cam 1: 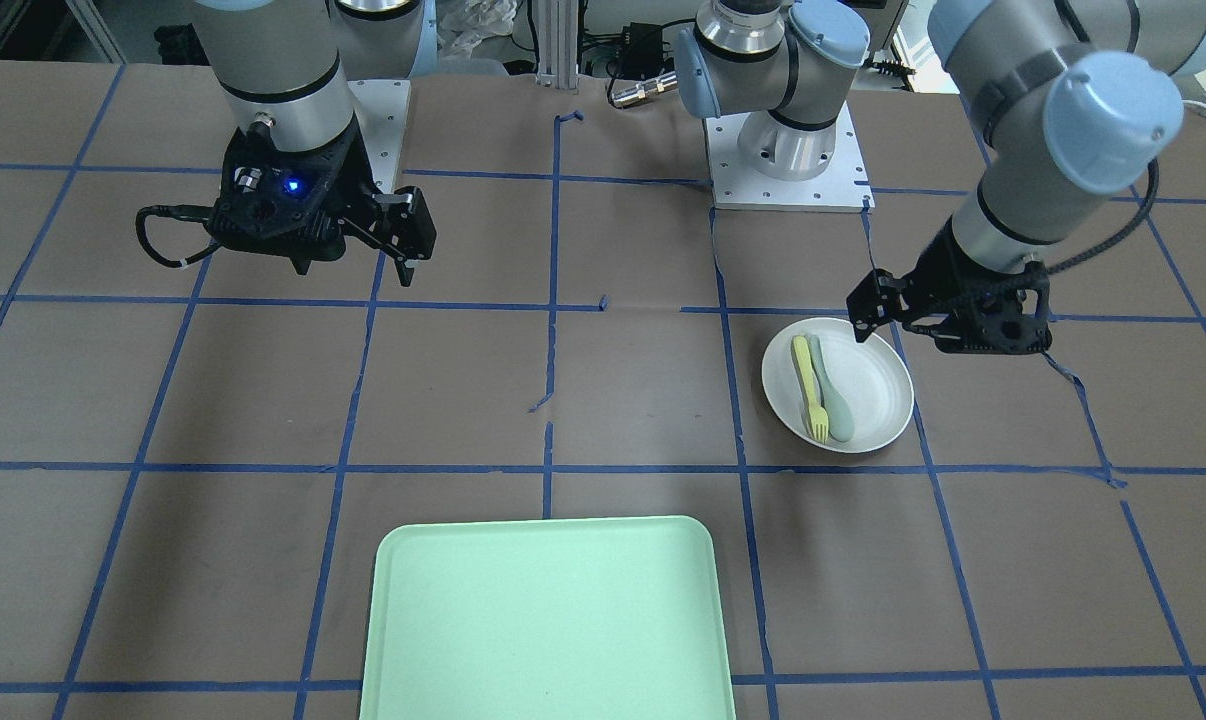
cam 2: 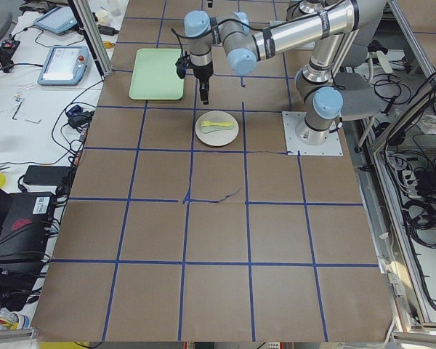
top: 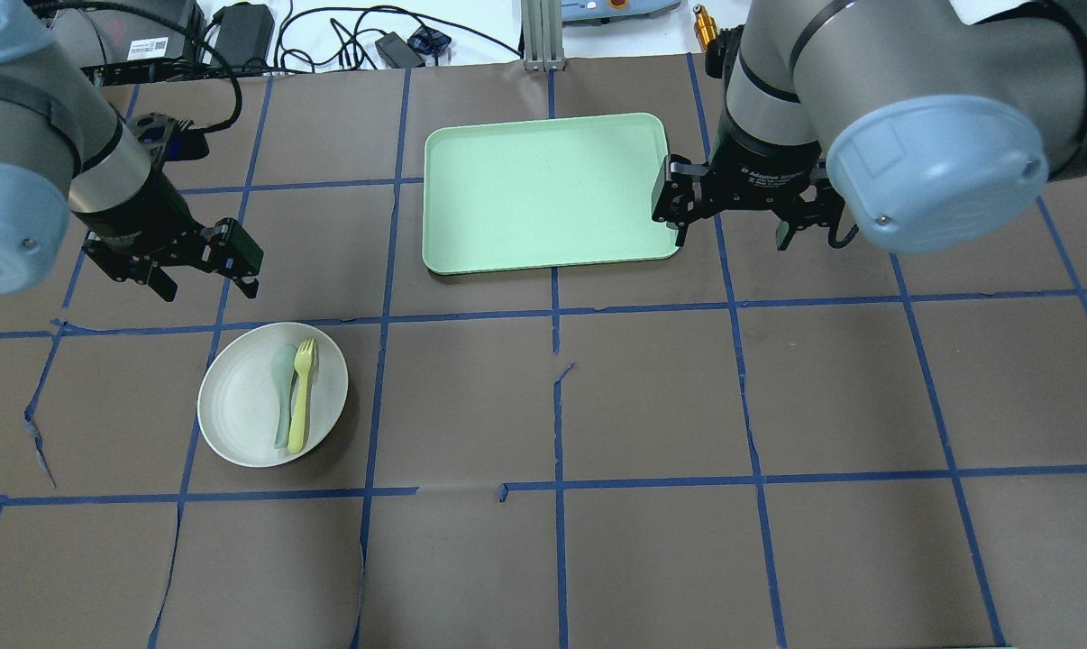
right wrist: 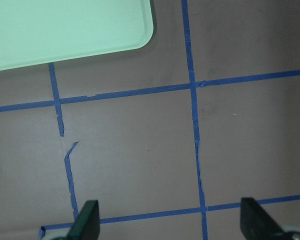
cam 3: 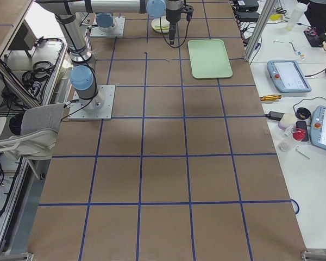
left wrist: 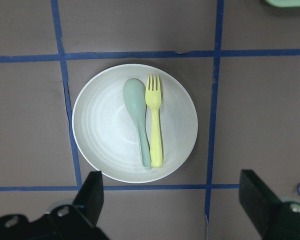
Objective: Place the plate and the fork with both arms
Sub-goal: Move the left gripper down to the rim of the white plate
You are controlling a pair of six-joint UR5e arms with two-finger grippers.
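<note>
Plate: the off-white plate (top: 237, 406) lies on the desk (top: 652, 406), on the robot's left side and well apart from the tray (top: 543, 189).
Fork: the yellow fork (top: 302, 397) lies inside the plate, just beside a grey-green spoon (top: 282, 397).
Left claw: the left claw (top: 205, 287) hangs above the desk near the plate's rim, its jaws wide apart and empty.
Right claw: the right claw (top: 731, 239) hangs high above the bare desk, well apart from the tray, its jaws also wide apart and empty.

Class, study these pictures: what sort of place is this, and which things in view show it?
Probably a robotics lab, not a dining room: two silver-grey jointed robot arms bolted to a brown table marked with a blue tape grid, and side benches holding touchscreen control pendants.
</note>
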